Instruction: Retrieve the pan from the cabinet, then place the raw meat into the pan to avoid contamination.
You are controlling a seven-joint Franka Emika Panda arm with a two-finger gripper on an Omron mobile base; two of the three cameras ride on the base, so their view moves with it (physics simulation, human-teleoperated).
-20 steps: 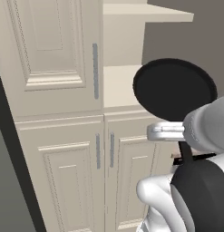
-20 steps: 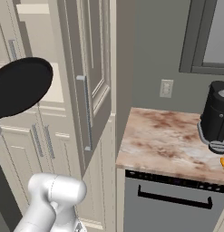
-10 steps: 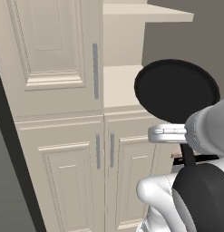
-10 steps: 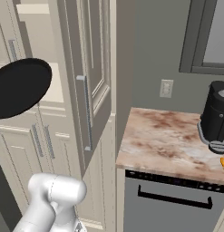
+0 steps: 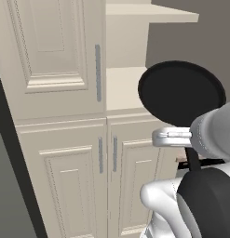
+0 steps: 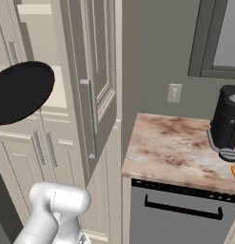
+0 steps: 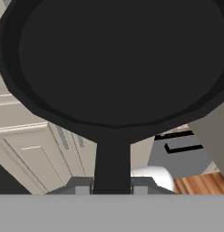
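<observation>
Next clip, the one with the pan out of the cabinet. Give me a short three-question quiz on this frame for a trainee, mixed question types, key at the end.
1. True or false: the pan is lying on the counter.
2. Which cabinet door stands open?
A. an upper door
B. a lower door
C. none
3. Fill in: the raw meat lies at the counter's right edge, beside the dark ____.

Key
1. False: the gripper holds it by the handle, jaws closed on either side, in front of the cabinet.
2. A: an upper door is swung out; the lower ones are shut.
3. Appliance.
</observation>
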